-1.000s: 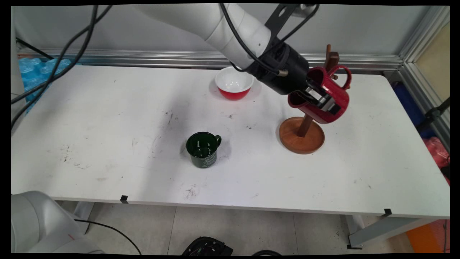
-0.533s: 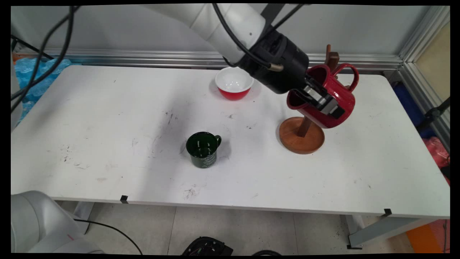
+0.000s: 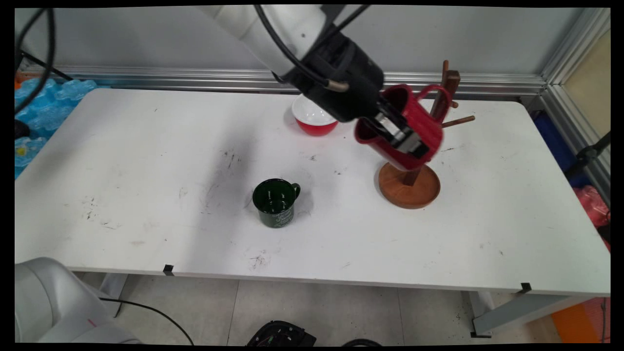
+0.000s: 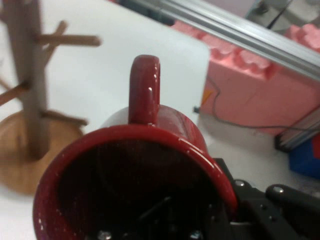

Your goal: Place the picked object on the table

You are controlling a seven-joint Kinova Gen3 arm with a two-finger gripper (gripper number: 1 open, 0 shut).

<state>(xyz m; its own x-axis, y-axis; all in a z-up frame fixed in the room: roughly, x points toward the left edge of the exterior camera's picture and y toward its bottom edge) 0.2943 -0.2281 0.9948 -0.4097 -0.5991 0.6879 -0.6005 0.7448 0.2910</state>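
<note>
My gripper point(image 3: 397, 134) is shut on the wall of a red mug point(image 3: 414, 122) and holds it tilted in the air, just left of the wooden mug tree point(image 3: 409, 185). The mug's handle point(image 3: 435, 89) is off the pegs, beside the tree's post point(image 3: 451, 83). In the hand view the red mug point(image 4: 135, 175) fills the lower frame with its handle point(image 4: 145, 87) up, and the mug tree point(image 4: 30, 100) stands at the left. A dark green mug point(image 3: 276, 201) stands upright mid-table, well left of the gripper.
A red bowl with a white inside point(image 3: 314, 117) sits near the table's far edge, partly behind the arm. The white table point(image 3: 122, 170) ends at the right past the mug tree. Black cables hang at the upper left.
The gripper has carried the red mug left and slightly up, away from the tree's pegs; one peg on the right is now uncovered. The green mug and bowl have not moved.
</note>
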